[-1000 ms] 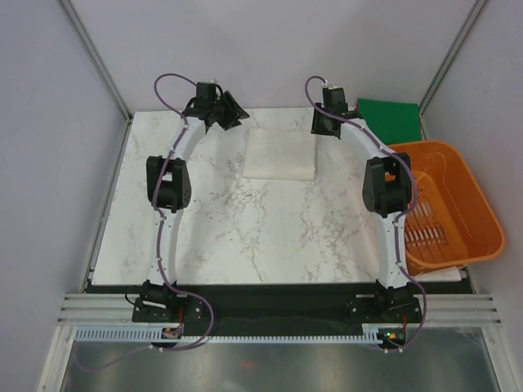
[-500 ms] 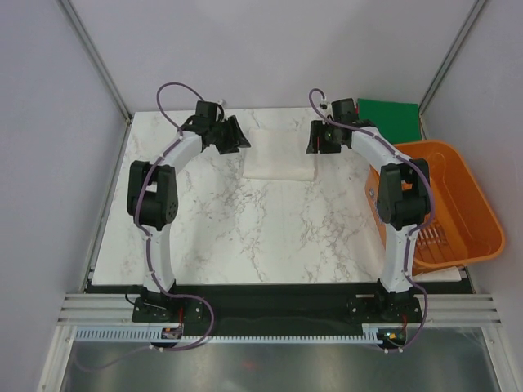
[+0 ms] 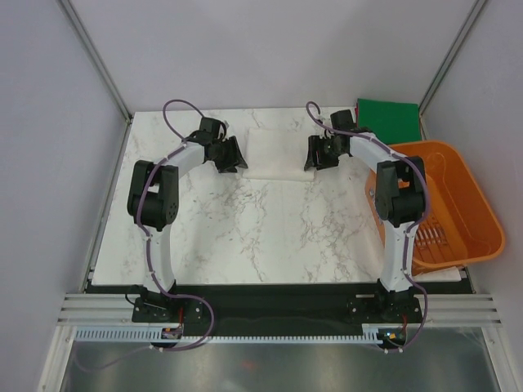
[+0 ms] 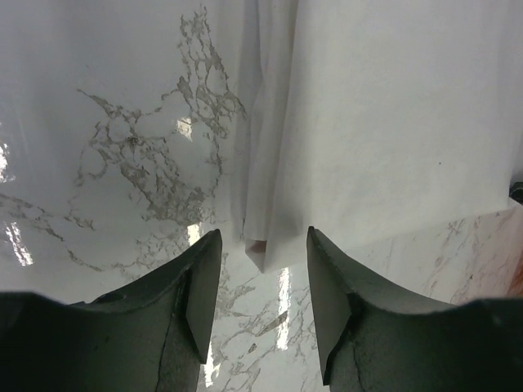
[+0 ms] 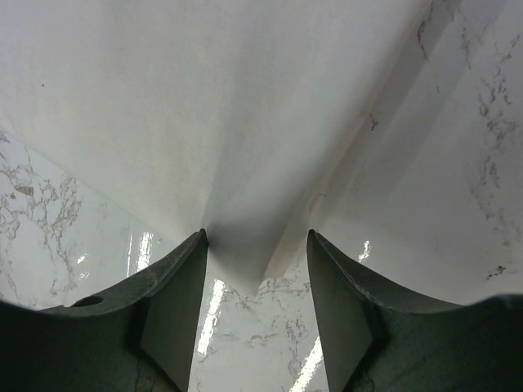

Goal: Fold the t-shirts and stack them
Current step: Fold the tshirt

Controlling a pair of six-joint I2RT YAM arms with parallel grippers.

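Close in, the left gripper (image 4: 260, 304) has its jaws spread and nothing clamped. The near-left corner of the white t-shirt (image 4: 384, 122) pokes into the gap just ahead of the fingertips, and neither finger is seen touching it. From there the cloth spreads ahead and to this gripper's right, with a narrow folded strip running straight ahead from the corner. Bare marble table (image 4: 114, 114) lies to the gripper's left and under it.

The right gripper (image 5: 255, 304) also has its jaws spread. The shirt's other near corner points into its gap, with a shadowed crease at the tip. The cloth fans out ahead and to this gripper's left. Cannot tell whether the cloth edges brush the inner finger faces. Marble shows ahead to its right and below the corner.

From above, the orange basket (image 3: 458, 241) sits outboard of the right arm's elbow, at the table's right edge. It is nearer the bases than the right gripper is. Both grippers are low over the far half of the table, facing each other across the white shirt's near edge, one at each near corner. The shirt lies flat between and beyond them, folded to a rectangle, no print showing. Beyond and to the right of the right gripper, the dark green t-shirt (image 3: 389, 119) lies folded square at the far-right corner. It is just past the basket's far rim and well apart from the white one.
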